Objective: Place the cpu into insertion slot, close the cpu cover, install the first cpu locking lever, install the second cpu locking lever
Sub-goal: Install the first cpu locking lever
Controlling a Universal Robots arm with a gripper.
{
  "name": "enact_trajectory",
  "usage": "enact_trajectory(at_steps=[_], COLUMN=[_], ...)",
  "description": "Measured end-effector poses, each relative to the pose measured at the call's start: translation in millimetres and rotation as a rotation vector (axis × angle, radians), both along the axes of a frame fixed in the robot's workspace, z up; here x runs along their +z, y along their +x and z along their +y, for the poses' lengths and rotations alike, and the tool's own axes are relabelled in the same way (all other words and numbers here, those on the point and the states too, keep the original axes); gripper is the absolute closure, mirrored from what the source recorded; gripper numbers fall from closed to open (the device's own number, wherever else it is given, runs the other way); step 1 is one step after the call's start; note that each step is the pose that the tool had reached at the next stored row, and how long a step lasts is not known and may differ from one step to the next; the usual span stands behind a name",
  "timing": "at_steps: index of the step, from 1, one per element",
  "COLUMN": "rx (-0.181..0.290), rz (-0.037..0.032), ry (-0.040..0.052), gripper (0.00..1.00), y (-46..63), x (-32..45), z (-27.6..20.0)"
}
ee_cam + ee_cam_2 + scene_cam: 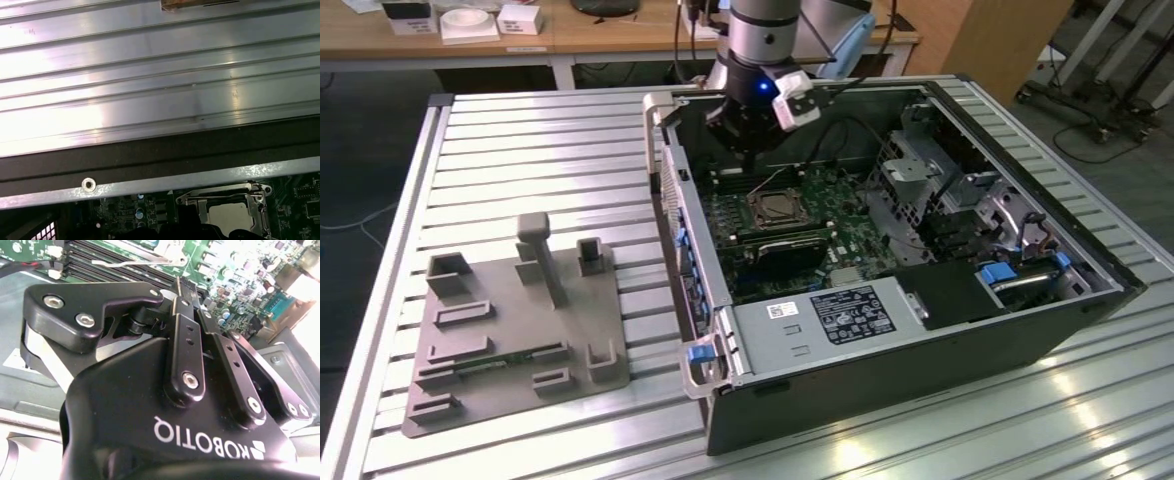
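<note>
Nearest in the exterior view, an open computer case lies on its side on a ribbed aluminium table. A silver-grey label-bearing box sits at the case's near end. On the exterior view's left, well apart from the case, a grey fixture plate with several upright blocks rests on the table.

Deeper inside the case lies the green motherboard, with the insertion slot near its middle. In the first wrist view the cpu shows as a pale silvery square seated in the slot. The cpu cover lies down around it as a thin metal frame. 1 slim silver locking lever runs along the socket's edge and ends in a small hook. I cannot tell whether it is latched.

Just beyond the slot, the gripper hangs above the board on the single arm, near the socket but not touching it. In the second wrist view the gripper has its 2 fingers drawn together at the tips. They point toward the long dark memory slots.

Farthest back stands a wooden desk carrying a few white boxes.
</note>
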State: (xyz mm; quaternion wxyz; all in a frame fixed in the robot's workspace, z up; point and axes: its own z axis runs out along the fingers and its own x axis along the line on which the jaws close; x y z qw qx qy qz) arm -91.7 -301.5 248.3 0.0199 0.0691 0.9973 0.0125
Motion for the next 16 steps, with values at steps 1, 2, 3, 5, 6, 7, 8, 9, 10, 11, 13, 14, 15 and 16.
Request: enact_trajectory(at_steps=[1,2,3,5,6,7,8,9,10,11,13,14,15,16], rx=[0.008,0.015,0.022,0.036,0.040,0.043,0.047,0.050,0.052,0.054,0.059,0.063,0.069,0.076], rz=[0.0001,0.0002,0.0001,0.0001,0.0002,0.0002,0.0002,0.0002,0.0001,0.0001,0.0001,0.0001,0.0001,0.0001], ry=[-0.0001,-0.0001,-0.0001,-0.0001,-0.0002,-0.0002,-0.0002,-0.0001,0.0000,0.0000,0.0000,-0.0001,-0.0001,-0.0001], gripper=[0.90,0.90,0.90,0.90,0.90,0.90,0.90,0.90,0.90,0.90,0.90,0.90,0.90,0.90], y=[0.7,1.2,1.7,2.6,3.4,4.4,5.7,7.3,9.0,10.8,14.1,15.3,16.3,16.9], x=[-0.4,-0.8,-1.4,-2.6,-3.1,-3.6,-4.1,-4.6,-5.2,-5.8,-7.2,-7.8,-8.5,-9.0], z=[0.0,0.0,0.0,0.0,0.0,0.0,0.0,0.0,0.0,0.0,0.0,0.0,0.0,0.0])
